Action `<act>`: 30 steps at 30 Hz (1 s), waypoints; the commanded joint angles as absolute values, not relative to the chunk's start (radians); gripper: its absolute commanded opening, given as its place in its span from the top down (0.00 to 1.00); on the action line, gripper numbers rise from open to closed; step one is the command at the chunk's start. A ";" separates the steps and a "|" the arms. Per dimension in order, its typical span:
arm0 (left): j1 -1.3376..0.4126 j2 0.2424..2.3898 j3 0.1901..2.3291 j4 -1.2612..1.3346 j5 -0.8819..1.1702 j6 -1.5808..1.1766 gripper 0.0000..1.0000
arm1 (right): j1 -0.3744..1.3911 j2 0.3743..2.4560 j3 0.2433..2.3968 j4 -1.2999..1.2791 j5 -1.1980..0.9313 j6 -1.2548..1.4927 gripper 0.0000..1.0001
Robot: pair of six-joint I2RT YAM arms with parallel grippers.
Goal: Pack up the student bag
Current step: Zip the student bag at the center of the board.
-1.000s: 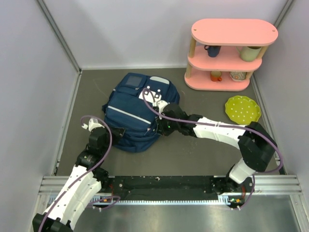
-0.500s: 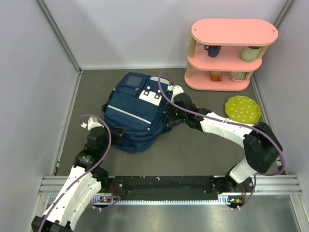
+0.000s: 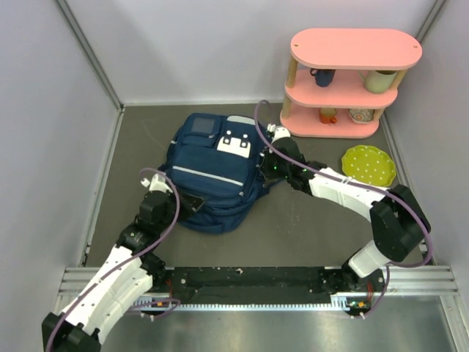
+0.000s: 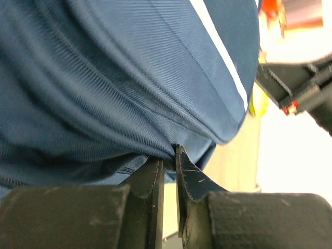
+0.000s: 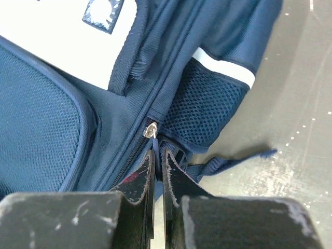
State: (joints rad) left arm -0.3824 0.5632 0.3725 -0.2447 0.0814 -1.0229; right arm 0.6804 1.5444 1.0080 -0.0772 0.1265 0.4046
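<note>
1. Where my left fingers [image 4: 150, 181] meet, they are clenched on a fold of navy cloth from the student bag [image 4: 129, 67], pinched right at the tips.
2. My right fingers [image 5: 176, 181] are pressed tight together on the zip pull [image 5: 150, 129]. Its silver slider sits just above my tips, and its tab runs down between them.
3. Just beside that zip, on the right wrist view, is a mesh side pocket [image 5: 199, 111] under a white stripe [image 5: 223, 65]. A loose strap end trails from it onto the tabletop [image 5: 290, 104].
4. From above, my left grip is at the bag's near left edge and my right grip is on its right side, so I have the bag between both arms.
5. The student bag [image 3: 209, 176] lies on the grey tabletop [image 3: 308, 227], left of centre, with its front facing up and its white buckle patches [image 3: 236, 143] towards the far end.
6. A green dotted plate [image 3: 368, 166] lies flat beyond my right forearm, well apart from the bag.
7. A pink shelf [image 3: 355, 48] stands in the far right corner with a blue mug [image 3: 322, 75] and other small crockery on its tiers.
</note>
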 commanded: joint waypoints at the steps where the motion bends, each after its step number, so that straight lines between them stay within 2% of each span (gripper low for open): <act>1: -0.562 0.586 0.416 -0.127 0.163 -1.009 1.00 | 0.586 1.491 0.999 -0.101 0.230 0.413 1.00; 5: -0.687 0.611 0.443 -0.149 0.072 -1.002 1.00 | 0.563 1.456 0.994 -0.139 0.239 0.423 0.99; 6: -0.698 0.609 0.449 -0.156 0.052 -0.994 0.89 | 0.558 1.448 0.994 -0.162 0.239 0.431 0.94; 7: -0.704 0.609 0.457 -0.164 0.045 -0.967 0.75 | 0.554 1.439 0.991 -0.178 0.238 0.437 0.77; 8: -0.710 0.609 0.465 -0.170 0.040 -0.948 0.66 | 0.543 1.425 0.985 -0.186 0.238 0.440 0.71; 9: -0.722 0.612 0.494 -0.192 0.028 -0.930 0.40 | 0.537 1.395 0.977 -0.195 0.238 0.446 0.60; 10: -0.727 0.617 0.509 -0.208 0.017 -0.895 0.29 | 0.531 1.375 0.962 -0.205 0.242 0.451 0.42; 11: -0.733 0.620 0.546 -0.222 0.012 -0.870 0.02 | 0.513 1.356 0.953 -0.210 0.247 0.463 0.37; 12: -0.735 0.627 0.566 -0.263 0.009 -0.842 0.01 | 0.506 1.310 0.942 -0.215 0.256 0.466 0.26; 13: -0.735 0.632 0.587 -0.293 -0.029 -0.794 0.01 | 0.494 1.286 0.925 -0.225 0.258 0.468 0.24; 20: -0.736 0.611 0.724 -0.494 -0.283 -0.646 0.01 | 0.419 1.106 0.881 -0.308 0.264 0.488 0.13; 23: -0.738 0.569 0.733 -0.500 -0.424 -0.598 0.01 | 0.417 1.068 0.861 -0.305 0.175 0.532 0.09; 26: -0.736 0.554 0.761 -0.515 -0.520 -0.551 0.01 | 0.416 1.087 0.813 -0.188 -0.053 0.641 0.09; 27: -0.738 0.563 0.771 -0.520 -0.535 -0.529 0.01 | 0.417 1.101 0.792 -0.137 -0.171 0.676 0.03; 30: -0.736 0.604 0.813 -0.557 -0.590 -0.511 0.01 | 0.478 1.186 0.764 -0.038 -0.210 0.759 0.01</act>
State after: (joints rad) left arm -0.7376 0.5613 0.7338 -0.5152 -0.4366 -0.5938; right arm 0.4278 1.0950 0.7963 -0.1890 -0.0170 0.6106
